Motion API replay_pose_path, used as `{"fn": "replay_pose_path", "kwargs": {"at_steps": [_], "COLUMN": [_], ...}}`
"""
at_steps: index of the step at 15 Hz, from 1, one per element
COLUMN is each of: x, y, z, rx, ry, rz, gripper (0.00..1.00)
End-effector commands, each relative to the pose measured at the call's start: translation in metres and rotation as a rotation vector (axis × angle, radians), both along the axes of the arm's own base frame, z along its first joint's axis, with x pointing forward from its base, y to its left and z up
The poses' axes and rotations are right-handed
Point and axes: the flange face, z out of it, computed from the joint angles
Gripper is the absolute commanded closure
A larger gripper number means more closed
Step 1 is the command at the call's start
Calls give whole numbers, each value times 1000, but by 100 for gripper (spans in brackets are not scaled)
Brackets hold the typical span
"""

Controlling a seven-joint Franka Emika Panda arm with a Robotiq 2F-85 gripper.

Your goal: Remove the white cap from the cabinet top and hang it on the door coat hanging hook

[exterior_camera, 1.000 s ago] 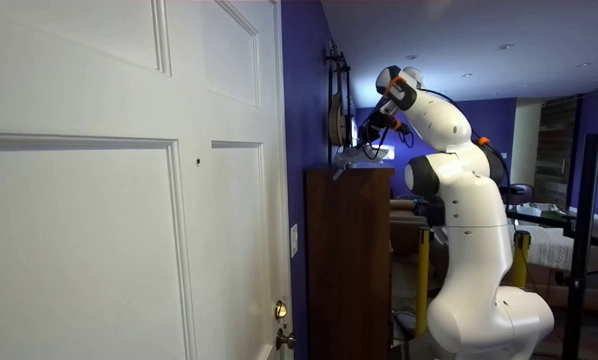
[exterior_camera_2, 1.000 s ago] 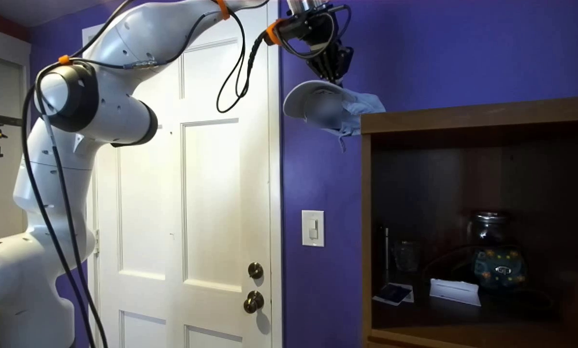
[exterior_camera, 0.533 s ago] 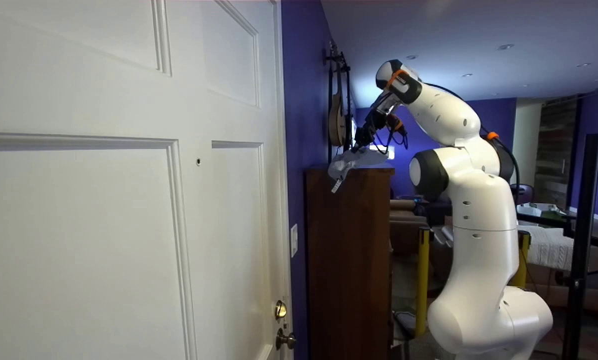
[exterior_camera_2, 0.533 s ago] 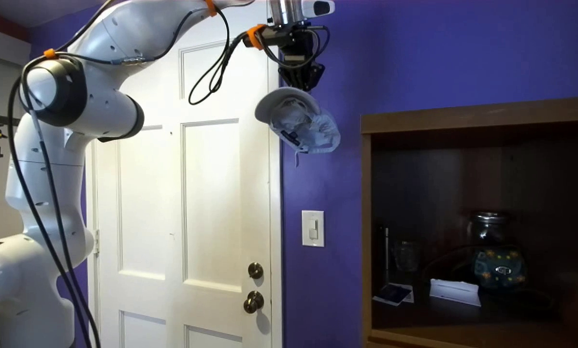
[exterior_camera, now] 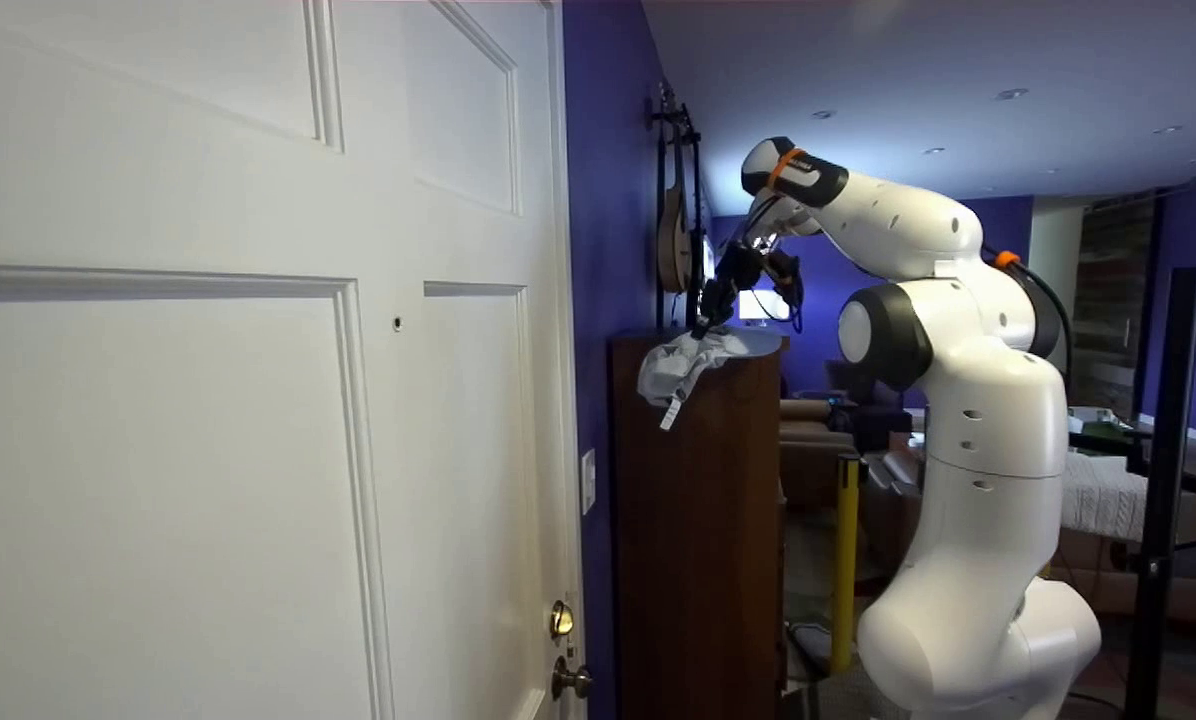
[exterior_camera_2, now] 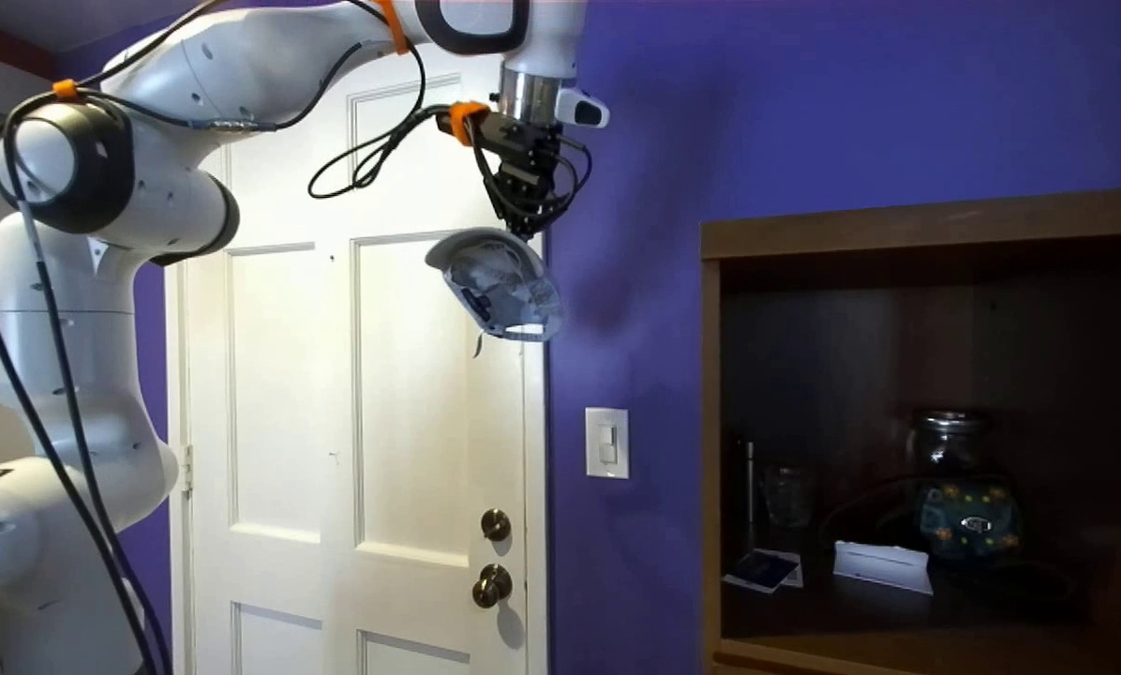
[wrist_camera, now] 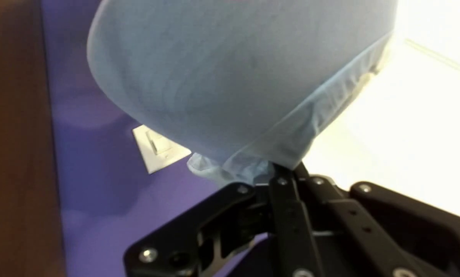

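The white cap (exterior_camera: 680,368) looks pale blue-grey and hangs in the air from my gripper (exterior_camera: 700,328). In an exterior view the cap (exterior_camera_2: 502,286) hangs open side toward the camera, brim to the left, in front of the door's right edge, below the gripper (exterior_camera_2: 523,232). In the wrist view the fingers (wrist_camera: 287,167) are close together and shut on the cap's (wrist_camera: 230,77) fabric near the brim; the fingertips are partly hidden by it. The white door (exterior_camera: 178,500) also shows in an exterior view (exterior_camera_2: 411,394). I cannot make out a coat hook on it.
The wooden cabinet (exterior_camera: 698,520) stands by the purple wall (exterior_camera_2: 860,103); its top edge (exterior_camera_2: 926,217) is right of the cap in an exterior view. A light switch (exterior_camera_2: 607,442) and door knobs (exterior_camera_2: 492,586) are below the cap. A guitar (exterior_camera: 674,240) hangs on the wall.
My gripper has carried the cap away from the cabinet top toward the door and somewhat lower. The cap hangs down more. The grip on it stays shut.
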Motion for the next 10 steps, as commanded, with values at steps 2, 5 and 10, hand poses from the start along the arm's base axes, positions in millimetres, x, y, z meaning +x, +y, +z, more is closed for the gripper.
{"fn": "replay_pose_path", "kwargs": {"at_steps": [2,5,10], "x": [-9,-5,12], "y": [37,49,47], "z": [-44,-69,-84], "rx": [120,151,201], "ry": [25,62,99], "rz": [105,130,151], "gripper": [99,99,97]}}
